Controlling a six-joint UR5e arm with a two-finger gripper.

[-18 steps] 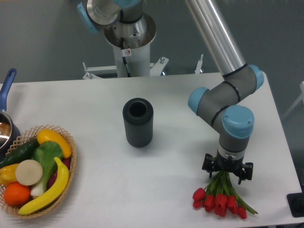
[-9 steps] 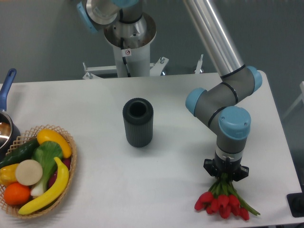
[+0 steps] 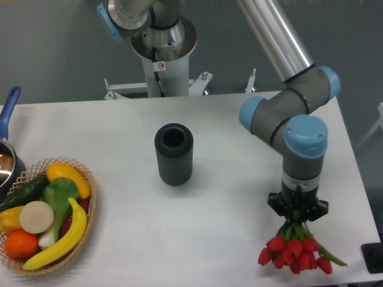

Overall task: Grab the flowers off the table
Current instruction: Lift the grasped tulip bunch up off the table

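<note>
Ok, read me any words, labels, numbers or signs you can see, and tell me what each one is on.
Small round sticker on the white robot pedestal: a red-ringed sign, too small to read.
No other text shows, none on the dark vase.

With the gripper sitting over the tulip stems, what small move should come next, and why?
Probably a short straight lift. The gripper looks closed on the green stems of the flowers, though its fingers are partly hidden from above. The red heads hang near the front edge of the table, so raising them should show whether the grasp holds. The dark vase stands well to the side.
</note>
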